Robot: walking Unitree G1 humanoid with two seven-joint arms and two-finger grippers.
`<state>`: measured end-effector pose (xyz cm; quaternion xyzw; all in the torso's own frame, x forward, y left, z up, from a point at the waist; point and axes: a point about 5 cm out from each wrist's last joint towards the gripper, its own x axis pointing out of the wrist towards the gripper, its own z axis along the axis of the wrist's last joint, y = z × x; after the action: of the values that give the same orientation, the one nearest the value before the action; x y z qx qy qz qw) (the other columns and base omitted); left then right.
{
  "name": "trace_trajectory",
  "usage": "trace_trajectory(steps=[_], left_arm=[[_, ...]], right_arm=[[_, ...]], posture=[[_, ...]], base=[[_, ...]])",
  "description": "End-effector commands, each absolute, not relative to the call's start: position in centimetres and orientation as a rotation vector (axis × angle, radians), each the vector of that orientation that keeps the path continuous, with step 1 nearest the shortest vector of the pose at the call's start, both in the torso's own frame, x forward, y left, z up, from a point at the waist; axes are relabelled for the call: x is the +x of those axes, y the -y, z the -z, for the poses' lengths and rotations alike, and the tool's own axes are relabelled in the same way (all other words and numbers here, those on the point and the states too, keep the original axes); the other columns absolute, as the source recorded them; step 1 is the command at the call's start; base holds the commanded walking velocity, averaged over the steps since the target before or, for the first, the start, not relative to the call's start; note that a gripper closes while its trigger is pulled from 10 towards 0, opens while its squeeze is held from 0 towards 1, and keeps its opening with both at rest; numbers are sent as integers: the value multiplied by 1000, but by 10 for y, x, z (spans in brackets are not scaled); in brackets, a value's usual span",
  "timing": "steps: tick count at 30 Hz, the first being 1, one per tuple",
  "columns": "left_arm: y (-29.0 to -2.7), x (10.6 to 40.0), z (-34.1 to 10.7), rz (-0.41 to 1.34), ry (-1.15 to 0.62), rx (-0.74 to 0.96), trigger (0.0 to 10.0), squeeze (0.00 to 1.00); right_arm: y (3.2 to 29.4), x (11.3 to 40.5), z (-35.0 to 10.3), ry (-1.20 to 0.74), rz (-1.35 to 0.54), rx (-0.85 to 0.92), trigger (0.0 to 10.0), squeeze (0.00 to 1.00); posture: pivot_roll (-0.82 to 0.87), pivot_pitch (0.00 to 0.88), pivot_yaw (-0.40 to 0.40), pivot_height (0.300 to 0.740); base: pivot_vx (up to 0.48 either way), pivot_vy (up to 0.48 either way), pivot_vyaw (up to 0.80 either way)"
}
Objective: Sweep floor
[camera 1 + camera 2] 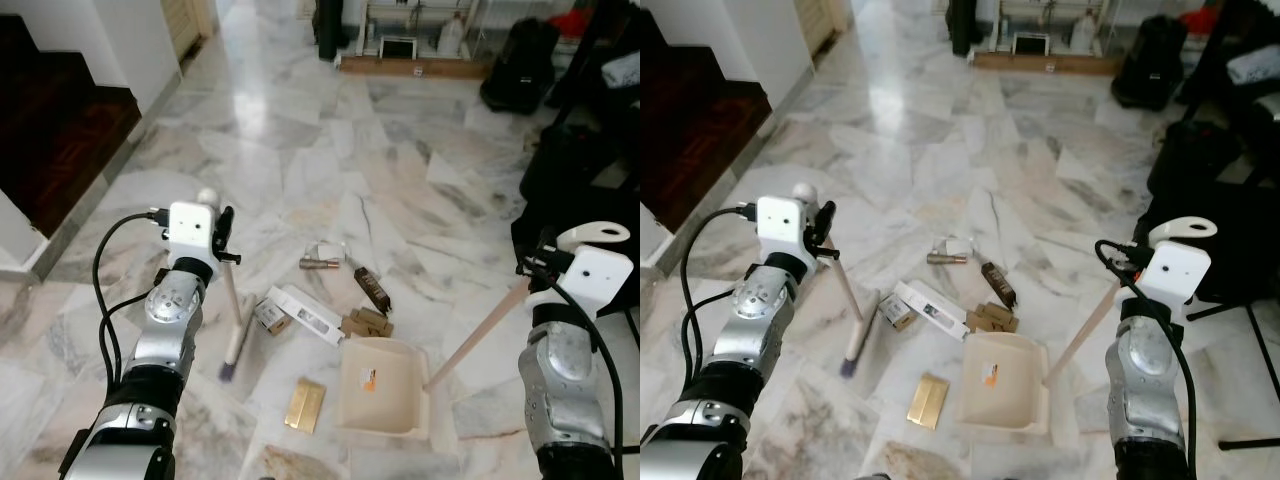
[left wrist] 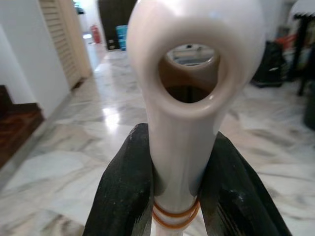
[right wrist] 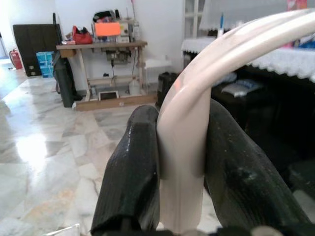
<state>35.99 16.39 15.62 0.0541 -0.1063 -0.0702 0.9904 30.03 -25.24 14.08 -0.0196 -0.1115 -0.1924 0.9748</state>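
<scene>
The broom handle is clamped tight by the left gripper, its brush end resting on the marble floor beside scattered litter. The dustpan handle is gripped firmly by the right gripper; the pan is set flat on the floor just below the litter.
</scene>
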Motion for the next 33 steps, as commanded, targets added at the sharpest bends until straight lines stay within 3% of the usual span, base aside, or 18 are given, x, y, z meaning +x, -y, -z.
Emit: trace_trajectory(steps=[1,12,18,33], left_arm=[[-170,362,-172,127,277,123,10000,0],[-169,362,-174,133,279,115,10000,0],[-169,363,-174,133,280,119,10000,0],[-167,362,-175,143,286,141,10000,0]], right_arm=[[251,301,-150,269,378,-51,10000,0],[249,302,-150,271,377,-45,10000,0],[249,302,-150,272,379,-44,10000,0],[251,301,-149,270,387,-43,10000,0]], posture=[[80,128,-10,740],[85,115,-5,740],[86,112,-2,740],[84,119,2,740]], base=[[0,0,0],[0,0,0],[0,431,0],[0,145,0]])
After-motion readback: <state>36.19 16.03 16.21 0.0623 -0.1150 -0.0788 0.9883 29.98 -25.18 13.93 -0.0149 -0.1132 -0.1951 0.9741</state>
